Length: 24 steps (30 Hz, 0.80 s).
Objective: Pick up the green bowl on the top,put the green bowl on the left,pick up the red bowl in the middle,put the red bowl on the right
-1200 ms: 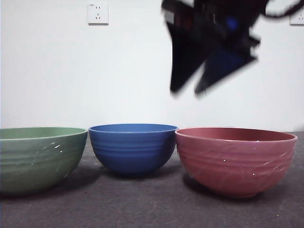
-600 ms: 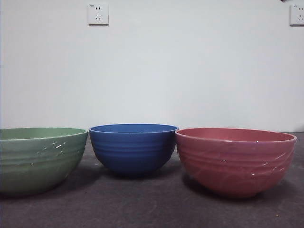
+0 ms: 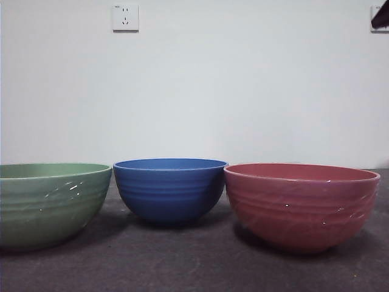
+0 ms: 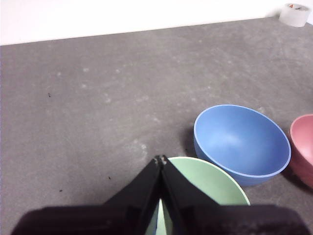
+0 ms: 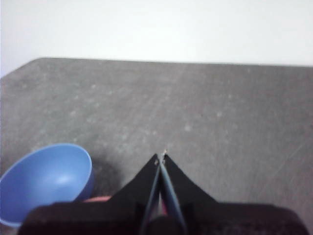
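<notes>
While you read the front view, note three bowls upright in a row on the dark grey table [image 3: 194,267], none stacked.

Green bowl [image 3: 51,204]: at the left end of the row, upright, empty; its rim is cut off by the picture's left edge. In your left wrist view part of it [image 4: 210,183] shows behind that arm's jaws.

Blue bowl [image 3: 170,190]: in the middle, set a little farther back than the other two, just beside each; you cannot tell from the front whether the rims touch. The left wrist view shows no gap between it [image 4: 242,142] and the green one.

Red bowl [image 3: 302,205]: at the right end, upright, empty. Only a sliver of it [image 5: 98,199] shows in your right wrist view.

Left gripper [image 4: 160,160]: raised above the green bowl, jaws closed tip to tip, nothing between them.

Right gripper [image 5: 161,156]: raised above the table by the red bowl, jaws pressed together, grasping nothing.

Front view, arms: only a black tip [image 3: 382,17] at the top right corner.

Wall: white, with a socket [image 3: 125,17].
</notes>
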Tool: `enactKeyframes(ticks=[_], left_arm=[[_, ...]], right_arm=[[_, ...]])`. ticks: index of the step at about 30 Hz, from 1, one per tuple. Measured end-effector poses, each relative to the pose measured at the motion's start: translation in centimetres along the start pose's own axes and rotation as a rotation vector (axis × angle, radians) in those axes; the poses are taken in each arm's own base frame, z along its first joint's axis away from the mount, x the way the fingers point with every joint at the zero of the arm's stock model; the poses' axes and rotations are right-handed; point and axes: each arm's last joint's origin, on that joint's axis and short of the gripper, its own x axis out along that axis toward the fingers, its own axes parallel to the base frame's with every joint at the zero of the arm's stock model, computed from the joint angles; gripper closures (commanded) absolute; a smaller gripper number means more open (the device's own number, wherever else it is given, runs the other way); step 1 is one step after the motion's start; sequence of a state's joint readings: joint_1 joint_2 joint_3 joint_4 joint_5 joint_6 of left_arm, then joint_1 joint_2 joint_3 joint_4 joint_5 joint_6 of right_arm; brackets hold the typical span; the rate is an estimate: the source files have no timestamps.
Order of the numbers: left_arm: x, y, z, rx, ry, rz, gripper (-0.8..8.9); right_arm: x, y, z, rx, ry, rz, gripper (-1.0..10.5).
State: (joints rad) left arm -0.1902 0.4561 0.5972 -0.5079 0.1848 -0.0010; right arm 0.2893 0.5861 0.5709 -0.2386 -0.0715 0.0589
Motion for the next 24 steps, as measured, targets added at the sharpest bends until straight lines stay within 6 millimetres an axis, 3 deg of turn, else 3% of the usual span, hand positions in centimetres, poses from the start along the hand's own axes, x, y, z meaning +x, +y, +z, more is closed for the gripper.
enactKeyframes(ticks=[12,16,21,24], left_arm=[[-0.1,0.0,0.0,0.001,0.001,-0.002,8.17],[-1.8,-0.3,-0.5,0.021,-0.036,0.031,8.17],[-6.1,-0.5,-1.4,0.1,-0.262,0.176,8.17],[-6.2,-0.2,-2.9,0.099,-0.334,0.298,8.17]], right_arm=[[0.0,0.0,-0.5,0.012,0.05,-0.003,9.4],[0.0,0.0,-0.5,0.012,0.05,-0.003,9.4],[0.0,0.0,-0.5,0.013,0.054,-0.003,9.4],[0.0,0.0,-0.5,0.013,0.053,-0.004,9.4]])
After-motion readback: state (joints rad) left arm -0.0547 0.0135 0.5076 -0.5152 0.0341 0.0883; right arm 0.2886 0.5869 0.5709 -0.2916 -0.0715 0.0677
